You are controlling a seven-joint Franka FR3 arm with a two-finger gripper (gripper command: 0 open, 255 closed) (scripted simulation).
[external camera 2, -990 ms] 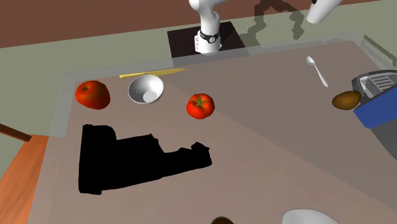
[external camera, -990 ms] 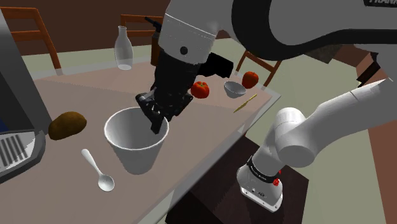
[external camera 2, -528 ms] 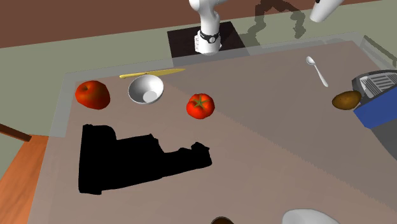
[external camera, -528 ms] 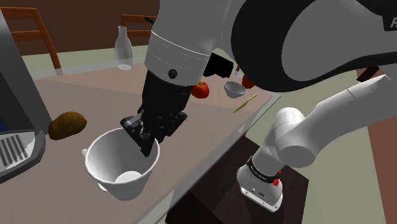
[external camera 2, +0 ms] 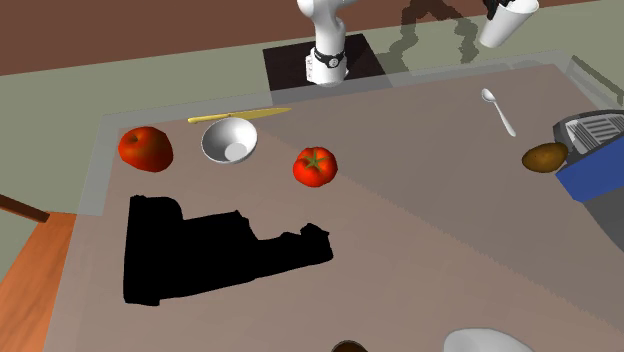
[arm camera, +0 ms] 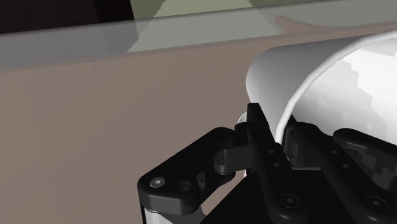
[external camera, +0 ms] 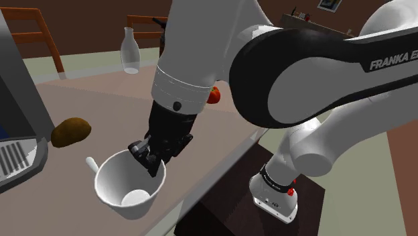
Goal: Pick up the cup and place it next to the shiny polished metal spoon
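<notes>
Fig.: cup, jaws clamped on its rim wall, one finger inside. Vs 1 s ago, I see it tilted & shifted over the spoon, hiding the spoon's bowl. Transport looks nearly done. Remaining, I judge: level it, set it on the tabletop beside the spoon.

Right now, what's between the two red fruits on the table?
A bowl sits between the red fruit and the tomato, seen in the second exterior view.

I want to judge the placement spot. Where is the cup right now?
In the shoulder view's lower left, the cup hangs tilted from the gripper, which clasps its rim. The spoon pokes out just beside it.
</notes>
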